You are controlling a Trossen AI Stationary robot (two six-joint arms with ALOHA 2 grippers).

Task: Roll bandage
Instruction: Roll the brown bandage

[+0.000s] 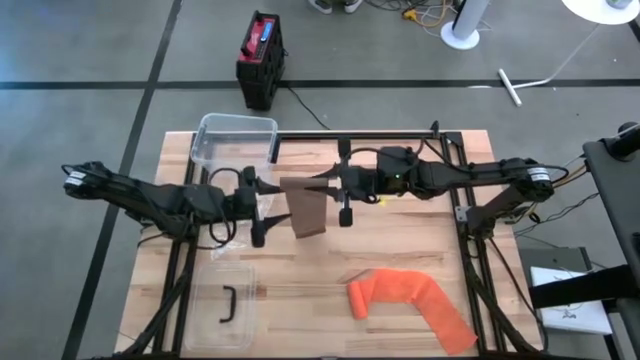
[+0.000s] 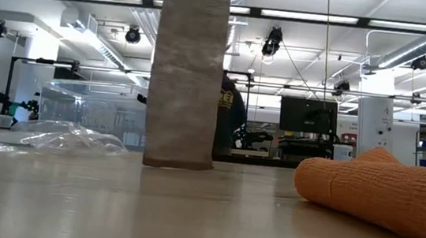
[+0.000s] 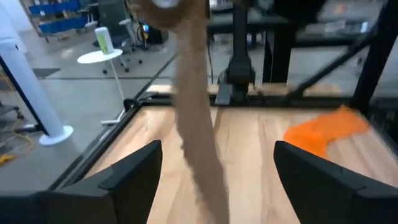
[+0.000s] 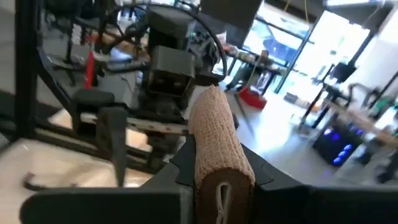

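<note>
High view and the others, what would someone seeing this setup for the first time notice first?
Probably the tan bandage hanging as a strip at mid-table, its rolled end pinched in the right gripper, its free end touching the wooden table. The left gripper faces it with fingers spread to either side of the strip. Next, the bright orange bandage lying loose near the table's front right.
</note>
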